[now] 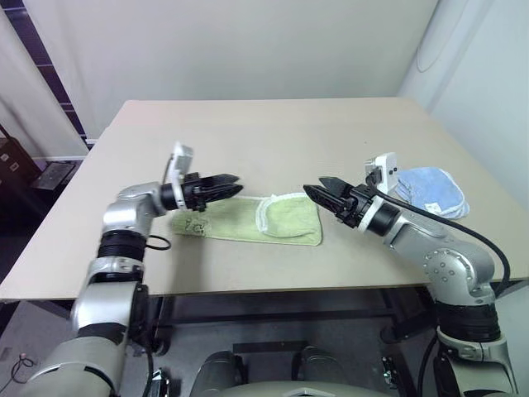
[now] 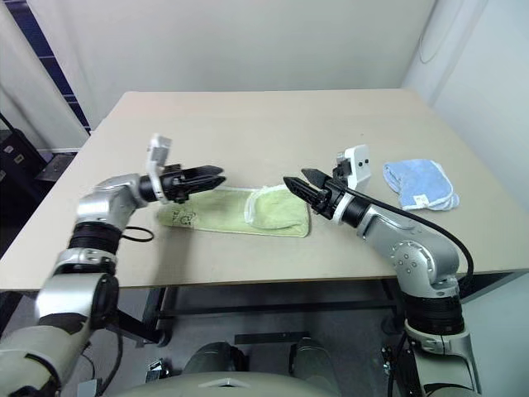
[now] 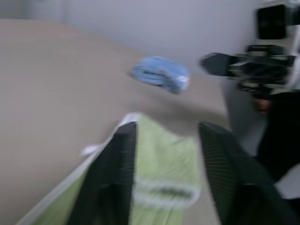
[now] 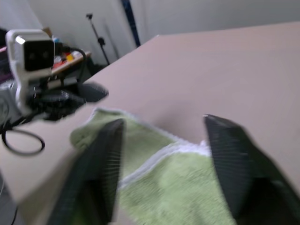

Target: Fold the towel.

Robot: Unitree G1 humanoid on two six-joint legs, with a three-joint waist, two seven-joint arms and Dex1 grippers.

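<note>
lying flat near the front of the counter (image 1: 273,124), the towel (image 1: 248,222) has its right end folded back over itself — white edging showing. left tool (image 1: 227,185) hovers above the towel's left end, fingers apart, holding nothing. right tool (image 1: 318,192) hangs just off the folded end, fingers parted too, empty. a blue cloth (image 1: 430,190) sits well apart, at the right.
</note>
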